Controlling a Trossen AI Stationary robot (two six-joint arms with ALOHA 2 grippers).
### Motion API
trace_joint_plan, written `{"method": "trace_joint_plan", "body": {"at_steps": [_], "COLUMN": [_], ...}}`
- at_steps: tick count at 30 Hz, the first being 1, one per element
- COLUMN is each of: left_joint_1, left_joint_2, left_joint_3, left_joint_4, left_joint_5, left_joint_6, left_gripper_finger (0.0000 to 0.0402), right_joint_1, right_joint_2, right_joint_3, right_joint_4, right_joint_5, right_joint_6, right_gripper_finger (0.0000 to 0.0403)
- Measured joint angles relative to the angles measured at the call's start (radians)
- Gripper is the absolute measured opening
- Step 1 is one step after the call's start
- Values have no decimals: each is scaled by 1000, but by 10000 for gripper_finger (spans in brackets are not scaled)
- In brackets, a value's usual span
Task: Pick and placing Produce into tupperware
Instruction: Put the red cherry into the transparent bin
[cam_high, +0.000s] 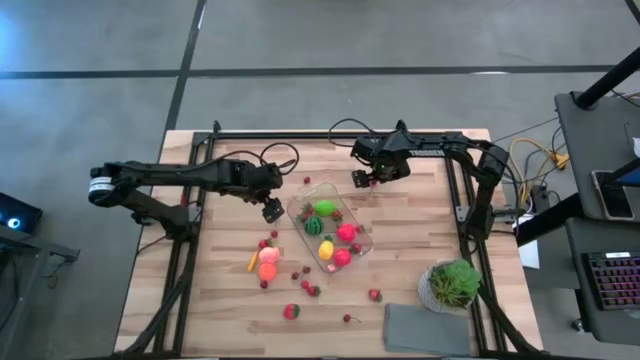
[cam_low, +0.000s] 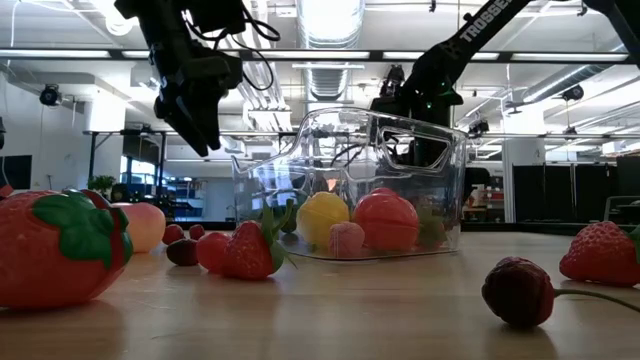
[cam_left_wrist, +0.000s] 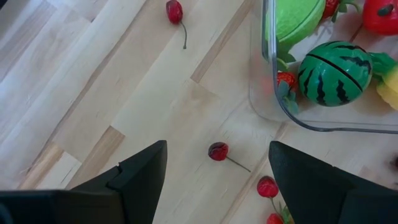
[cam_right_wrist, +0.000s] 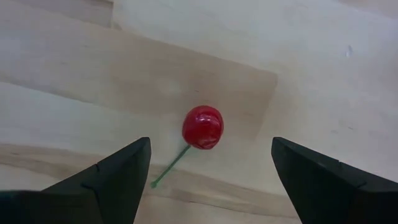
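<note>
Hanging over the wooden desk, the right claw sits near the far end of the tupperware, w/ its fingers spread wide apart & nothing in them; right under it lies a red cherry w/ a thin green stem, flat on the wood, not touching either finger; the left claw hangs just beside the tub's left side, also spread wide & holding nothing, up above the desk in the low view; below it sits a dark cherry on the wood, between its fingers but well under them; another cherry lies farther off; the clear tub stands about mid-desk & has produce inside: a striped green melon, a bright green fruit, a yellow fruit & red ones; more produce lies loose on the desk left of & in front of the tub, like a pink peach, an orange fruit, a small carrot & a strawberry; a potted green plant & a grey cloth sit at the front right corner.
</note>
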Motion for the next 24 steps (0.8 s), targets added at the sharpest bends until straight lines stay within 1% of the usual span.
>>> {"method": "trace_joint_plan", "body": {"at_steps": [14, 24], "left_joint_1": [0, 0], "left_joint_2": [0, 0], "left_joint_3": [0, 0], "left_joint_4": [2, 3], "left_joint_5": [-5, -24], "left_joint_6": [4, 4], "left_gripper_finger": [267, 267], "right_joint_1": [0, -2], "right_joint_2": [-1, -2], "right_joint_3": [-6, -60], "right_joint_4": [47, 74], "right_joint_5": [4, 4], "right_joint_6": [-6, 4], "right_gripper_finger": [326, 323]}}
